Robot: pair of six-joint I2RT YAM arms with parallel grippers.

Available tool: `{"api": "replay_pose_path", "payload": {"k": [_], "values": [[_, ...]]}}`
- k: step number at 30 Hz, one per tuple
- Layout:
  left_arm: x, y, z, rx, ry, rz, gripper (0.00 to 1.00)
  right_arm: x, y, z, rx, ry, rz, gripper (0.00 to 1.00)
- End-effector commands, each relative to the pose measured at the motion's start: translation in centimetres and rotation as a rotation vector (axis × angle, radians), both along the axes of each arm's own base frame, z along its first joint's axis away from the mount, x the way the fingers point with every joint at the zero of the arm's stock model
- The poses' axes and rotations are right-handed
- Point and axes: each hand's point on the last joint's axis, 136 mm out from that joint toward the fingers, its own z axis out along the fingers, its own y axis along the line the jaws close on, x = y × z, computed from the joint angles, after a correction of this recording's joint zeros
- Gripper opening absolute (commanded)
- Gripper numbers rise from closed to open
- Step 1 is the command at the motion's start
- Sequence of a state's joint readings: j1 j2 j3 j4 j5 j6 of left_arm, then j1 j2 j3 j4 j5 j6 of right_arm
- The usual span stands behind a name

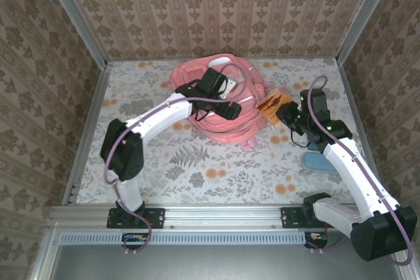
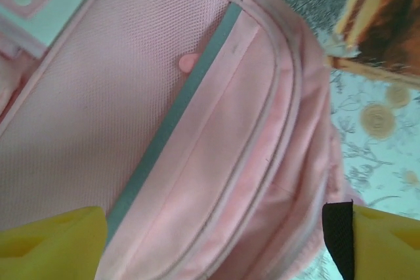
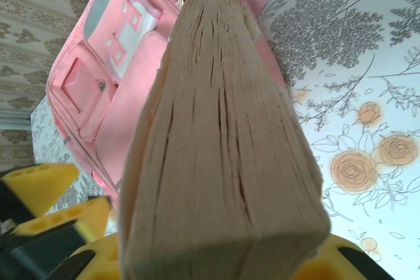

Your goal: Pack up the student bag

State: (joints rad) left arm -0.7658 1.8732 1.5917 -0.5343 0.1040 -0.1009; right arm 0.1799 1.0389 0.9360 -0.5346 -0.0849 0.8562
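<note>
The student bag (image 1: 220, 119), a large salmon-pink backpack, lies at the back middle of the table. My left gripper (image 1: 230, 108) hangs over it. In the left wrist view the yellow fingers (image 2: 52, 240) stand wide apart above the pink outer fabric, mesh pocket and teal stripe of the bag (image 2: 197, 162), and the left gripper (image 2: 216, 240) is open. My right gripper (image 1: 287, 117) is shut on a thick book (image 1: 274, 104) with an orange-brown cover, just right of the bag. The book's page edge (image 3: 223, 149) stands up between the right gripper (image 3: 216, 260), with the bag's front pockets (image 3: 111, 77) behind it.
A small teal case (image 1: 318, 160) lies on the flowered table (image 1: 216, 175) under the right forearm. Patterned walls with metal posts close in the back and both sides. Part of the book's cover (image 2: 384, 24) shows beside the bag's rim.
</note>
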Motion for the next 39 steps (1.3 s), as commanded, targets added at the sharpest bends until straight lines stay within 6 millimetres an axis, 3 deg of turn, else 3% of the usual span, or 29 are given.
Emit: {"api": "replay_pose_path", "payload": {"k": [1, 8, 12, 18, 22, 28, 39], "values": [[-0.1, 0.3, -2.2, 0.172, -0.024, -0.148, 0.86, 0.5, -0.8, 0.6, -0.032, -0.029, 0.011, 0.26], [-0.1, -1.7, -5.7, 0.189, 0.026, -0.272, 0.82, 1.0, -2.2, -0.9, -0.027, -0.003, -0.009, 0.27], [1.0, -1.5, -7.8, 0.25, 0.023, -0.257, 0.72, 1.4, -2.4, -1.2, -0.02, 0.003, -0.008, 0.28], [1.8, -1.5, -8.6, 0.29, 0.018, -0.244, 0.61, 1.8, -2.1, -1.6, 0.0, 0.016, 0.006, 0.28], [2.0, -1.6, -8.3, 0.285, 0.007, -0.234, 0.51, 1.8, -2.1, -1.7, 0.009, 0.016, 0.003, 0.26], [2.1, -1.7, -7.6, 0.273, -0.001, -0.232, 0.32, 1.4, -1.9, -1.8, 0.024, 0.031, 0.002, 0.12], [1.5, -2.1, -3.3, 0.2, -0.067, -0.265, 0.01, -0.7, -4.0, 0.5, -0.062, 0.012, -0.075, 0.12]]}}
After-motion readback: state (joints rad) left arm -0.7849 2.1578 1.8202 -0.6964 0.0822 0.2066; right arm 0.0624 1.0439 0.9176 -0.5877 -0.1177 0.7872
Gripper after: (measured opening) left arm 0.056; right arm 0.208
